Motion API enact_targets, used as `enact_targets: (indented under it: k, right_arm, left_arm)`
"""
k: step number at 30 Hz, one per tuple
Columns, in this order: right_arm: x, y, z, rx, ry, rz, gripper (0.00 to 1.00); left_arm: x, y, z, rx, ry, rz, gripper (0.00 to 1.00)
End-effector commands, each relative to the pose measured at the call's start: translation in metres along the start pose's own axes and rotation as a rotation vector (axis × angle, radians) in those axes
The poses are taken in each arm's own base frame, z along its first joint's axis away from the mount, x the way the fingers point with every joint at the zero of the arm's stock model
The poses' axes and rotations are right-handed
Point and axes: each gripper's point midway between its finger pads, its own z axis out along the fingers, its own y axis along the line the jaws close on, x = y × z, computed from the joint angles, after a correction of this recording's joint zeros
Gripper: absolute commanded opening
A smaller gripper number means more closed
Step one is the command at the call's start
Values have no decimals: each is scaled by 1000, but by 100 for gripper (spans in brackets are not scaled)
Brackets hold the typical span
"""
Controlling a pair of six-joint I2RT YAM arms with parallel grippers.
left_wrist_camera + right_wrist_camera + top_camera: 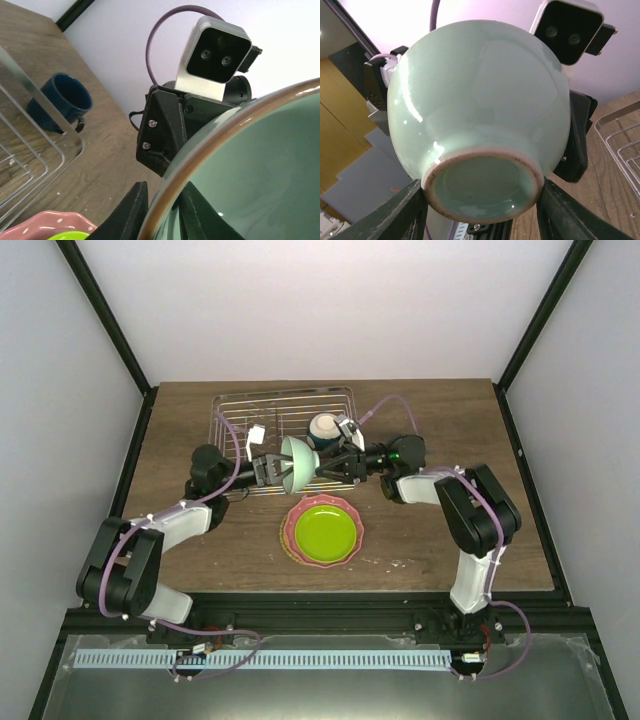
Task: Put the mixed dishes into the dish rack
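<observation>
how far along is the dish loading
Done: a cream dish seems to sit in the rack. In hand: mint bowl, gripped by right claw, left claw letting go. To do: green plate on pink plate on the table; blue mug beside rack wire, inside or outside unclear.

The round plate (pixel 322 531) lies on the scalloped plate (pixel 322 500), on the table (pixel 420 540) just before the dish rack (pixel 235 405). The bowl (pixel 297 464) is above the rack's front edge. The mug (pixel 60 102) is at the rack's right side.
</observation>
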Motion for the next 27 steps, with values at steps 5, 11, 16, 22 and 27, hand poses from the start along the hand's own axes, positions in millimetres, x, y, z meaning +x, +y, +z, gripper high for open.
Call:
enact_targets:
  k: [5,11,16,22,27]
  right_arm:
    - [-35,22,-4,-34,-136,-325,46]
    - [-34,9,-12,-7,-146,-304,47]
    - [-32,-4,-21,20,-155,-285,46]
    - [-31,-18,-32,49,-161,-262,46]
    - [-31,-29,-39,81,-157,-247,46]
  left_arm:
    - [3,16,4,-50,-12,28,38]
    - [5,26,3,-63,-10,9,41]
    - [5,37,0,-85,-17,-7,53]
    - [3,49,-9,-117,-33,-29,68]
    - [3,62,-20,-179,-42,-45,78]
